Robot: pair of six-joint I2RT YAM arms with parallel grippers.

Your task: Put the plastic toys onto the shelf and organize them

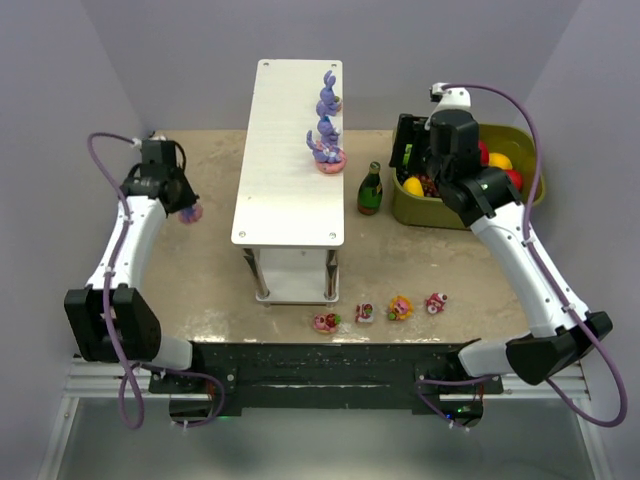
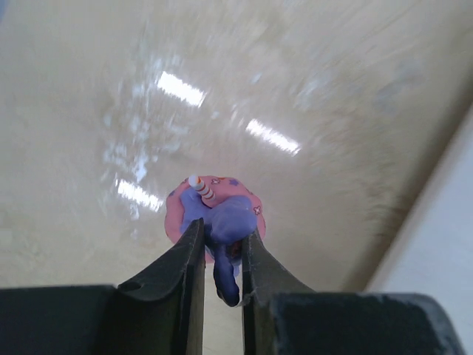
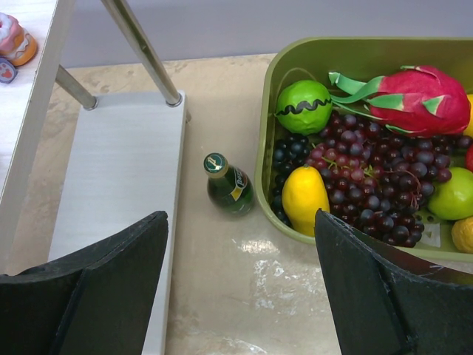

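Left claw (image 2: pixel 222 235) was pinched shut on a purple bunny (image 2: pixel 230 216), left of the shelf (image 1: pixel 285 150) — right claw (image 3: pixel 240 222) gaped wide, holding nothing, above the green bottle (image 3: pixel 229 185)

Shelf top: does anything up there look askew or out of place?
The nearer bunny sits right at the shelf's right edge, its pink base seeming to overhang the rim; the farther bunny stands close to that edge too. Nothing looks toppled, spilled or broken.
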